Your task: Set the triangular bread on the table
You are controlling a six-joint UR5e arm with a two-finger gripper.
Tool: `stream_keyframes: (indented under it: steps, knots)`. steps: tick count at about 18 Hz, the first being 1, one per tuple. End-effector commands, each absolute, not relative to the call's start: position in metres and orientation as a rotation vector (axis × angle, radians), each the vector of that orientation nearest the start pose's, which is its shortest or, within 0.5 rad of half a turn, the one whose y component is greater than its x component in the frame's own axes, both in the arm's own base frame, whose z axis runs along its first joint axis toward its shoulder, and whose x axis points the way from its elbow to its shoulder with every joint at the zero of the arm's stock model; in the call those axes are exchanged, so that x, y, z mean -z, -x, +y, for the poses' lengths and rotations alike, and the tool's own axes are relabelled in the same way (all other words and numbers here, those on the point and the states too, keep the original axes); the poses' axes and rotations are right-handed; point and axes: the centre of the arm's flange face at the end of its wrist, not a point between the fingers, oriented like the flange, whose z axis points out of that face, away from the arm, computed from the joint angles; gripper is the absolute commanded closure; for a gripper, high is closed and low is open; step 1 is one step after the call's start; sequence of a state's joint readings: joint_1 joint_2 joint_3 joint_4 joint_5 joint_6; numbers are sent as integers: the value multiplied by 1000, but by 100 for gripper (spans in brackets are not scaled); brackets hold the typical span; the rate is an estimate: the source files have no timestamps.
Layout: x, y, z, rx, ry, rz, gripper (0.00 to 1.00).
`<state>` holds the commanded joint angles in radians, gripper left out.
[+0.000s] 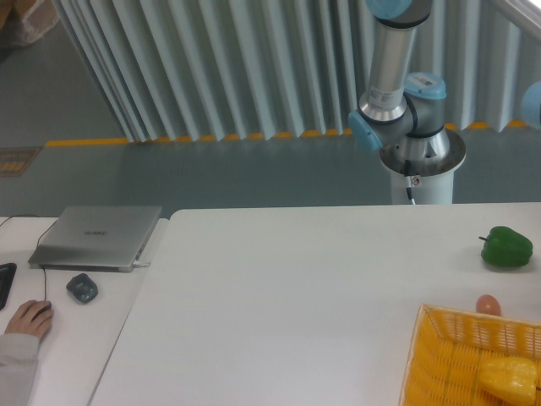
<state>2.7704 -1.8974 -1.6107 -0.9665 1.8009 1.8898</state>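
Observation:
The white table [287, 296] fills the lower part of the camera view. A yellow woven basket [448, 364] sits at its front right corner, cut off by the frame edge. The triangular bread is not visible; it is hidden or out of view. Only the arm's base and upper links [397, 93] show behind the table, and the gripper is outside the frame.
A green bell pepper [507, 247] lies at the table's right edge. A small orange-pink item [488, 304] rests just behind the basket, and a yellow pepper [509, 380] lies inside it. On the left desk are a closed laptop [97, 237], a dark mouse [82, 288] and a person's hand [27, 319].

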Motion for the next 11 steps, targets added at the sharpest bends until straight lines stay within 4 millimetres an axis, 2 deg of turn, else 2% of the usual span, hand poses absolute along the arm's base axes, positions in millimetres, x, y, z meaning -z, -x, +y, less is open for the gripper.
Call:
stream_keyframes:
  steps: [1,2,3,9,11]
  knots:
    - [-347,542,332,-406,3155,1099,53]
    - [-345,543,332,-408,3153,1106,3]
    - [-347,543,332,-413,3151,1105,0]
    - [-356,536,332,-394,3134,1123,0]
    - [-373,522,328,-337,3113,1126,0]
